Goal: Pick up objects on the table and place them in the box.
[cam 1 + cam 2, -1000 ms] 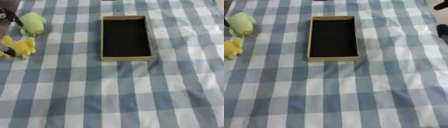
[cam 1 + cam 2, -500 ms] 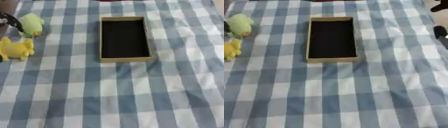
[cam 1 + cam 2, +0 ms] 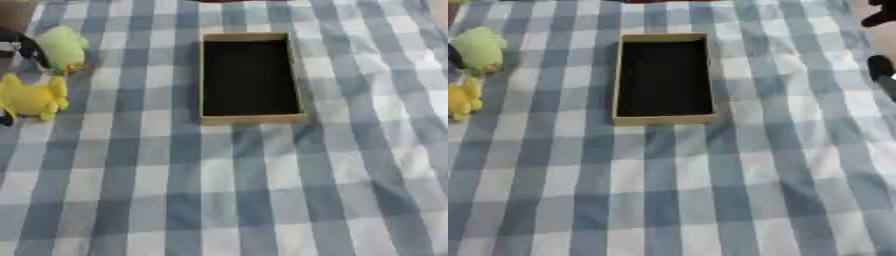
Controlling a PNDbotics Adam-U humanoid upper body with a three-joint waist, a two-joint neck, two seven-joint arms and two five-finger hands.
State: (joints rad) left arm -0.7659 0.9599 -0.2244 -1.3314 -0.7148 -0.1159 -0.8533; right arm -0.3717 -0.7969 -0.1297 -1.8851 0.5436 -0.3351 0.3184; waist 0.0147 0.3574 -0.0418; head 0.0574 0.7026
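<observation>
text: none readable | labels: none | numbers: none

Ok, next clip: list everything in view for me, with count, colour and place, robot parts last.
box: one, tan rim with black inside, empty, upper centre of the table.
green toy: one, light green plush, far left, level with the box's far end.
yellow toy: one, yellow plush, far left, just nearer than the green toy.
cloth: one, blue and white check, covering the whole table.
left robot hand: dark parts at the left edge beside the green toy; fingers not readable.
right robot hand: dark parts at the right edge in the right eye view, away from the toys; fingers not readable.
</observation>
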